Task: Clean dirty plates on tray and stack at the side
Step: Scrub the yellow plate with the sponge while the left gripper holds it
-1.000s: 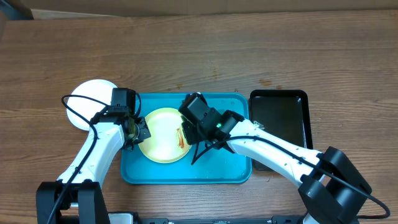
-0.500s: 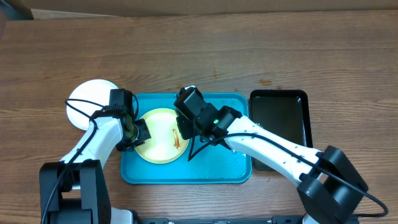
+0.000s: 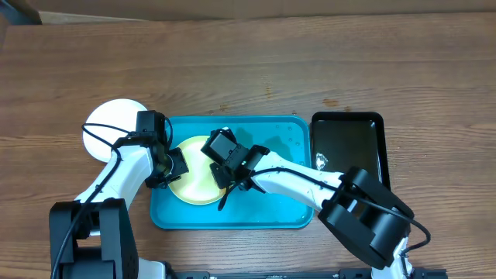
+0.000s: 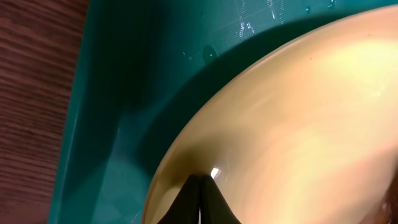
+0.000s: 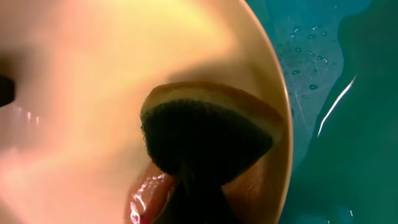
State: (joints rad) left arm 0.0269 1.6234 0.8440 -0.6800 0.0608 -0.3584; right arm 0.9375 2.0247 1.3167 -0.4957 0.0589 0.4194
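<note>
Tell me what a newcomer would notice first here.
The yellow plate in the blue tray at mid-table draws the eye, with both arms on it. The right gripper presses a dark sponge onto it beside a red smear, while the left gripper presses just inside its left rim. A white plate sits on the table left of the blue tray, and a black tray lies on its other side.
</note>
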